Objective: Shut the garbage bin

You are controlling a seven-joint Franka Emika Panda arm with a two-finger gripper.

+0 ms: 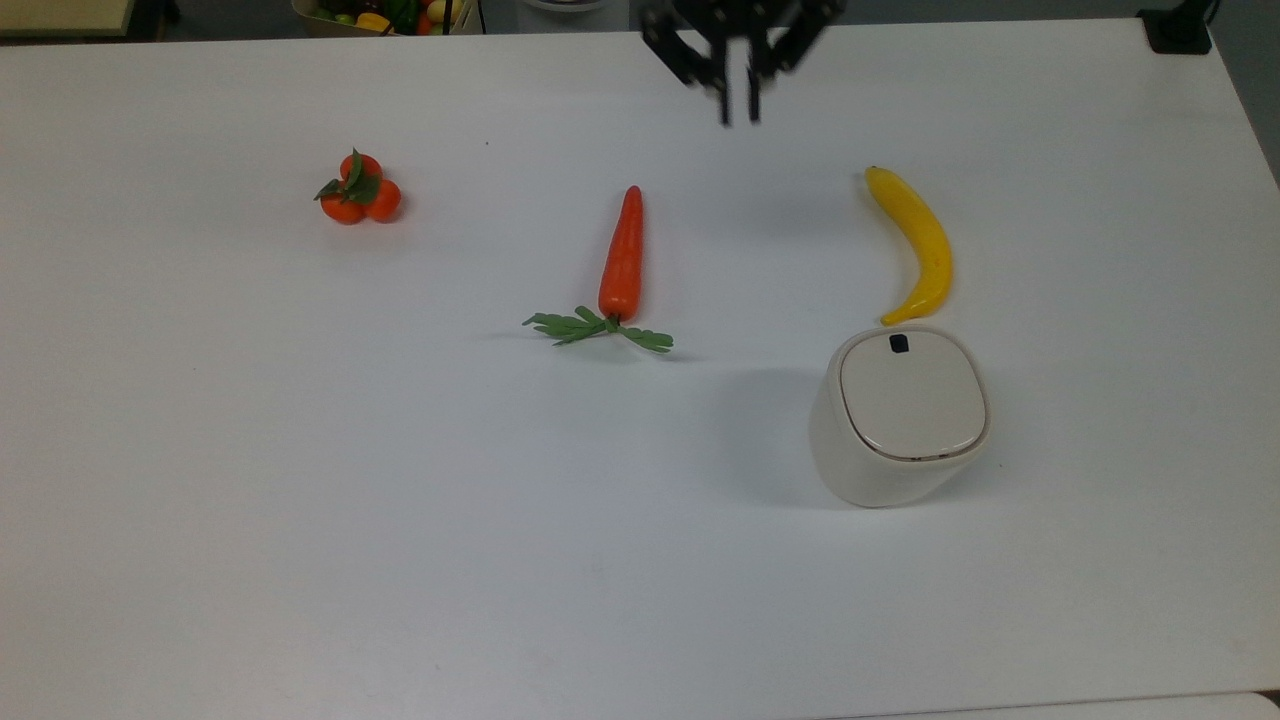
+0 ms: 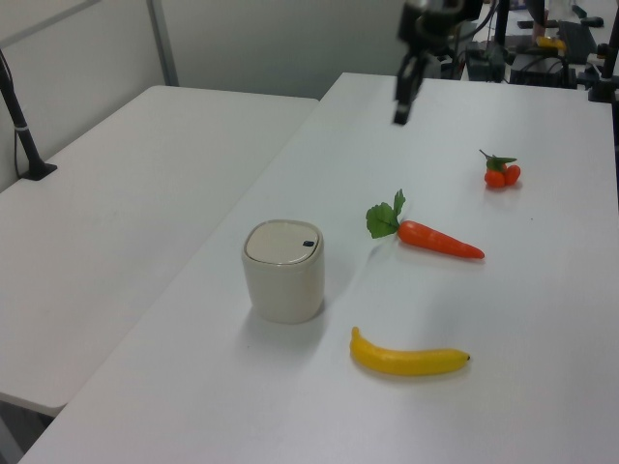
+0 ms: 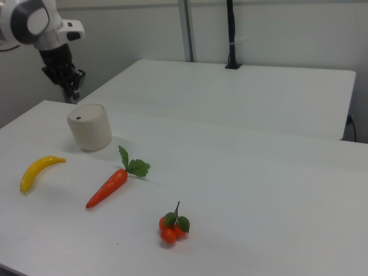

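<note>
The garbage bin (image 1: 900, 415) stands lid-down on the surface (image 1: 300, 450); the claw (image 1: 738, 118) hangs well apart, fingers nearly together, gripping nothing.

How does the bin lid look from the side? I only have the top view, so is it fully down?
Observer: In the left view the garbage bin has its lid lying flush on the rim, with no gap showing.
Operator: How high is the claw?
Observer: In the left view the claw hangs well above the table, far from the bin.
Operator: Anything beyond my table?
Observer: In the right view a second white table stands behind it, with a black pole at its far edge.
</note>
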